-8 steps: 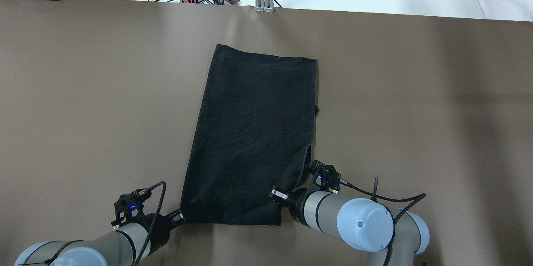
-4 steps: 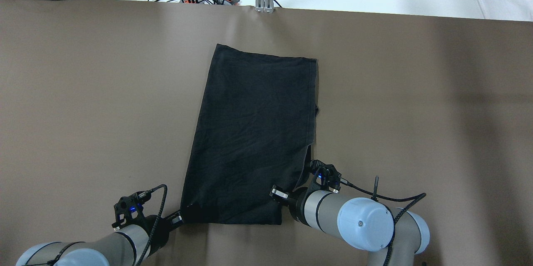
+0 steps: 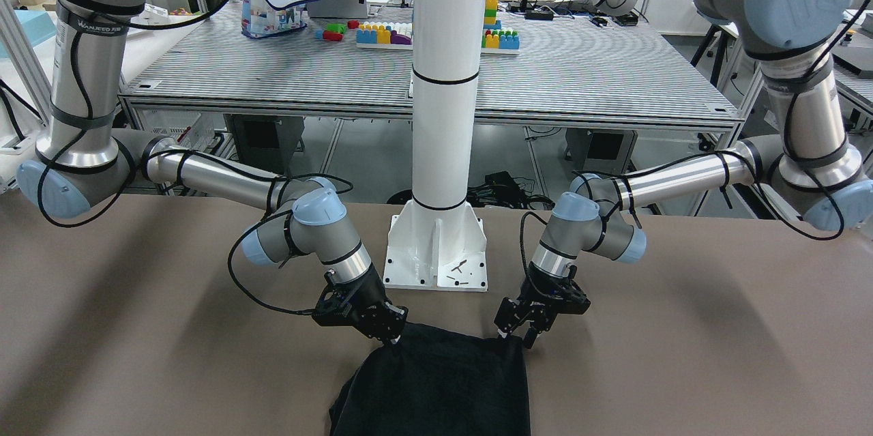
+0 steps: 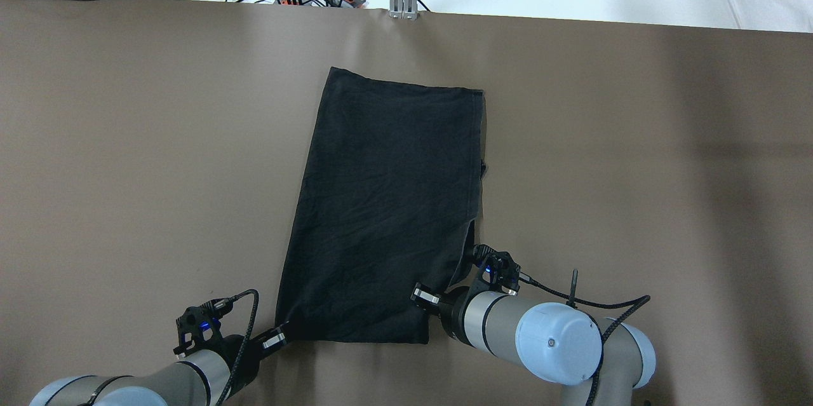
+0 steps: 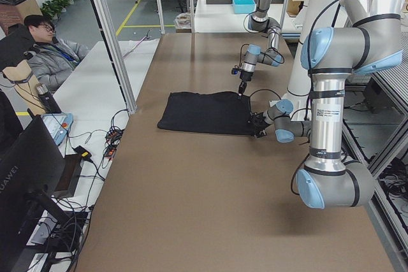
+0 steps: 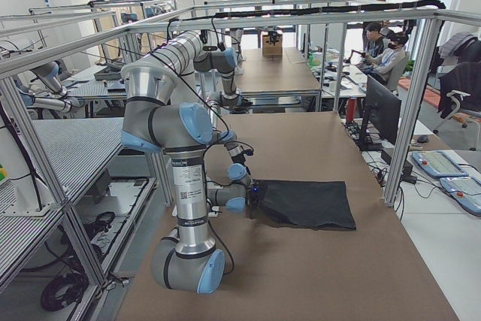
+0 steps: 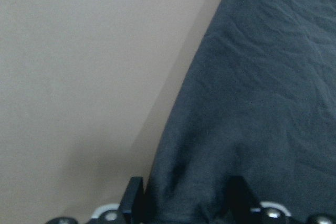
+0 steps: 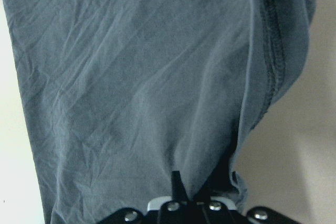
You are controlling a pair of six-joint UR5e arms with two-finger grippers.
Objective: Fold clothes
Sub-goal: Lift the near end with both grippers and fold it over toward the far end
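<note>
Lying flat on brown table (image 4: 127,139): black cloth (image 4: 387,203), long side running away from robot, near edge sitting close to white pillar's base plate (image 3: 436,255). Left gripper (image 3: 516,335) straddling cloth's near-left corner, fingers (image 7: 135,199) spread wide, fabric bunching between them, unpinched. Right gripper (image 3: 393,338) clamping near-right corner, jaws nearly together on fabric beside hem.
</note>
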